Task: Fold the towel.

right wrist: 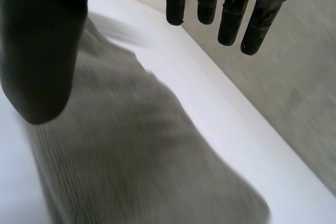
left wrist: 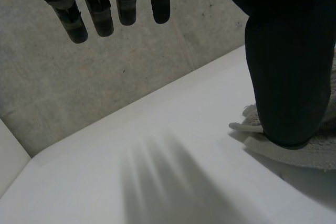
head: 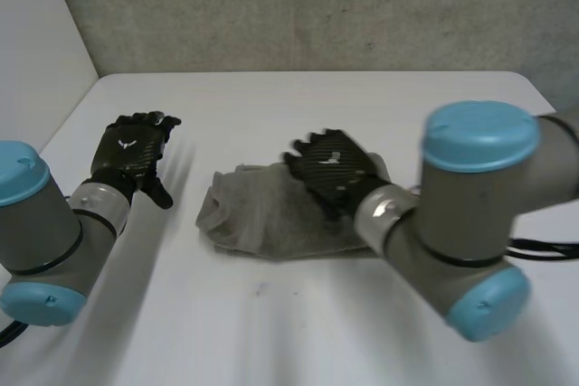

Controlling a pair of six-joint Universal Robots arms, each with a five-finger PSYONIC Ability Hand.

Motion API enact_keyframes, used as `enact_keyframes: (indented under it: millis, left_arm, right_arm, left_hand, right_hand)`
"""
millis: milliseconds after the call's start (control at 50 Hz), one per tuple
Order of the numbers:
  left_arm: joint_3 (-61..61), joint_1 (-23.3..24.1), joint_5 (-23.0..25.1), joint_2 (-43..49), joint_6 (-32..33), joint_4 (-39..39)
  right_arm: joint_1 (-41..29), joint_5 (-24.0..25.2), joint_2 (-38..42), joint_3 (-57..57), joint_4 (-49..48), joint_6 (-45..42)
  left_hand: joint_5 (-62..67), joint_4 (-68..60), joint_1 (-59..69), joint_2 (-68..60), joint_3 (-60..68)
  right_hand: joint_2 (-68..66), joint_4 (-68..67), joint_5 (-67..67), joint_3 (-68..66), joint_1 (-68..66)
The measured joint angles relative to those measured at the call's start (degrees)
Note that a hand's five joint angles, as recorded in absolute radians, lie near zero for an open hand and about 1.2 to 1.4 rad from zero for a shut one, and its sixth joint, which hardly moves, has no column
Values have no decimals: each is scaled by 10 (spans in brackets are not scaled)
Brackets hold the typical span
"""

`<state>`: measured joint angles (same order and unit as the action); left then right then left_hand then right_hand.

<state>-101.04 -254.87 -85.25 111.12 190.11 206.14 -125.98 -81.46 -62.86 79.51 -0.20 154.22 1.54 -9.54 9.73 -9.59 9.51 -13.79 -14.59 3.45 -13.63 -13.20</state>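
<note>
A grey towel lies loosely rumpled in the middle of the white table. My right hand hovers over the towel's right part, fingers straight and spread, holding nothing. Its own wrist view has the towel under the palm, with the fingers and thumb apart above it. My left hand is off to the towel's left above bare table, open with fingers straight. An edge of the towel lies beside its thumb.
A grey wall runs along the table's far edge, and a white panel stands at the left. Bare table surrounds the towel on all sides.
</note>
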Motion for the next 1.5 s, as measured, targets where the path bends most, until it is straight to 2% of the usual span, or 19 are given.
enact_keyframes:
  millis: [160, 220, 260, 320, 420, 480, 600, 680, 800, 840, 900, 920, 940, 1000, 1080, 1140, 1240, 1320, 1500]
  left_arm:
    - [-2, 4, 0, 1, 0, 10]
    - [-2, 8, 0, 1, 0, 11]
    - [-3, 11, 0, 1, 0, 12]
    - [-4, 15, 0, 1, 0, 12]
    - [-5, 19, 0, -1, 0, 11]
    - [-6, 20, -1, -5, 0, 11]
    - [0, 20, -1, -25, -2, 10]
    - [11, 19, -2, -39, -10, 10]
    - [31, 18, -4, -54, -44, 8]
    - [40, 18, -5, -59, -64, 6]
    - [55, 19, -5, -62, -96, 2]
    - [59, 19, -5, -62, -103, 0]
    - [64, 20, -5, -62, -114, -4]
    - [81, 22, -5, -59, -142, -20]
    - [102, 29, -5, -45, -176, -45]
    - [125, 45, -5, -19, -208, -72]
    - [146, 75, -6, 33, -235, -108]
    - [152, 98, -7, 76, -239, -126]
    - [157, 128, -16, 160, -231, -138]
  right_arm:
    - [97, -1, 9, 95, -20, -20]
    - [124, -3, 30, 114, -33, -46]
    - [137, -6, 43, 120, -44, -68]
    - [145, -10, 53, 118, -54, -91]
    - [142, -20, 48, 95, -63, -105]
    - [126, -29, 34, 59, -65, -107]
    - [24, -34, 53, -65, -39, -115]
    - [-58, -16, 111, -161, 18, -136]
    - [-126, 21, 197, -261, 101, -169]
    - [-135, 21, 218, -285, 120, -169]
    - [-138, -4, 228, -303, 131, -142]
    - [-137, -12, 225, -304, 131, -131]
    - [-135, -24, 220, -305, 129, -113]
    - [-125, -47, 185, -289, 122, -45]
    - [-100, -45, 125, -250, 109, 49]
    - [-66, -20, 70, -206, 95, 133]
    - [-24, 13, 45, -178, 83, 210]
    - [-9, 23, 70, -182, 88, 230]
    - [-4, 24, 196, -233, 121, 219]
  left_hand:
    - [0, 0, 0, 0, 0]
    - [0, 0, 0, 0, 0]
    - [0, 0, 0, 0, 0]
    - [0, 0, 0, 0, 0]
    - [0, 0, 0, 0, 0]
    - [0, 0, 0, 0, 0]
    - [0, 0, 0, 0, 0]
    - [0, 0, 0, 0, 0]
    - [0, 0, 0, 0, 0]
    - [0, 0, 0, 0, 0]
    - [0, 0, 0, 0, 0]
    - [0, 0, 0, 0, 0]
    - [0, 0, 0, 0, 0]
    - [0, 0, 0, 0, 0]
    - [0, 0, 0, 0, 0]
    - [0, 0, 0, 0, 0]
    - [0, -1, 0, 0, 1]
    - [0, -1, 0, -1, 1]
    - [0, -2, 2, -1, 2]
  right_hand:
    - [-16, -11, 14, -16, -22]
    - [-204, -192, 209, -201, -205]
    - [-410, -396, 404, -404, -405]
    - [-576, -587, 591, -593, -520]
    - [-617, -620, 622, -628, -561]
    - [-617, -620, 622, -628, -564]
    - [-617, -620, 622, -628, -564]
    - [-617, -620, 622, -628, -564]
    - [-622, -620, 622, -628, -571]
    - [-537, -534, 538, -543, -522]
    - [-265, -268, 274, -280, -249]
    - [-228, -214, 232, -228, -206]
    - [-128, -111, 113, -126, -108]
    - [-9, -4, 1, -10, -18]
    - [0, 0, 0, 0, -2]
    - [0, 0, 0, 0, 0]
    - [0, 0, 0, 0, 0]
    - [0, 0, 0, 0, 0]
    - [0, 0, 0, 0, 0]
